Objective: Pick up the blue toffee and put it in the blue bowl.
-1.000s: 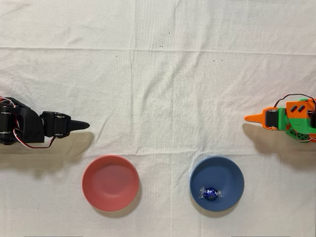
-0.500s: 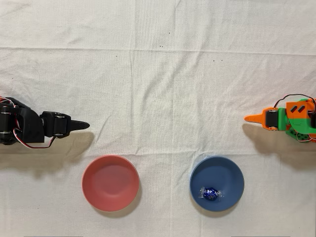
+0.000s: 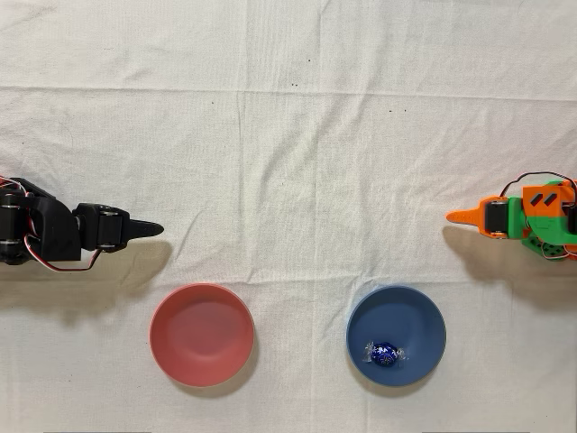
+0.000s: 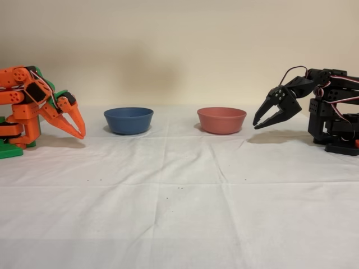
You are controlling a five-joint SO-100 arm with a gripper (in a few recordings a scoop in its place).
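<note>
The blue toffee [image 3: 385,354] lies inside the blue bowl [image 3: 419,317], low in the overhead view and right of centre; its foil shines and its clear twisted ends stick out. In the fixed view the bowl's wall [image 4: 128,121] hides the sweet. My orange gripper [image 3: 453,216] rests at the right edge of the overhead view, above and to the right of the bowl and apart from it. It is shut with nothing in it. In the fixed view the gripper [image 4: 80,133] points down at the cloth, left of the bowl.
A pink-red bowl [image 3: 201,334] of the same size stands left of the blue one in the overhead view, to its right in the fixed view [image 4: 221,120]. The idle black arm [image 3: 54,234] sits at the left edge. White cloth [image 3: 288,135] covers the table.
</note>
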